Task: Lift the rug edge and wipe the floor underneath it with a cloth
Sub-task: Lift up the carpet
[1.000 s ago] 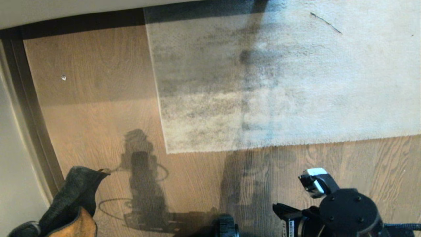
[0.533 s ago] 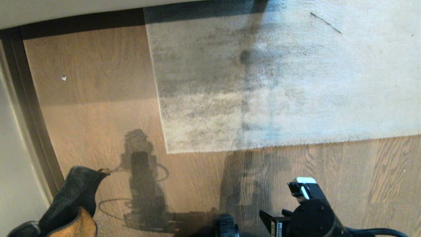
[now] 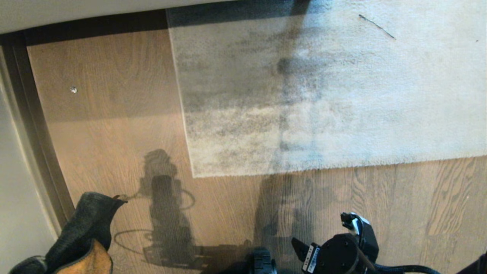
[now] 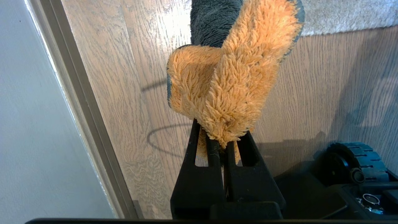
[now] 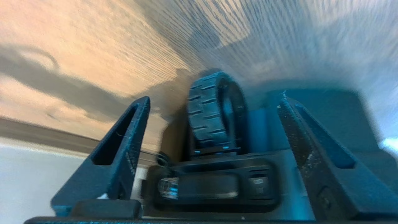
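The light grey mottled rug lies flat, and its rug edge (image 3: 304,168) runs from a square corner (image 3: 194,176) off to the right. The wood-plank floor (image 3: 114,133) shows to its left and in front. At the lower left hangs the cloth (image 3: 83,232), dark grey outside and mustard-tan inside. In the left wrist view my left gripper (image 4: 221,140) is shut on the cloth (image 4: 230,77), held above the floor (image 4: 124,93). My right gripper (image 3: 321,232) is low at the bottom right, short of the rug edge. It is open and empty (image 5: 214,99).
A pale wall with a dark baseboard (image 3: 38,133) borders the floor on the left and across the back. A small white speck (image 3: 73,90) lies on the planks. My base's black wheel (image 3: 262,262) sits at the bottom centre, close to the right gripper. A thin dark line (image 3: 376,26) marks the rug.
My right gripper has opened, rolled, and drawn back toward the bottom of the head view, away from the rug edge. The left gripper and cloth have not moved.
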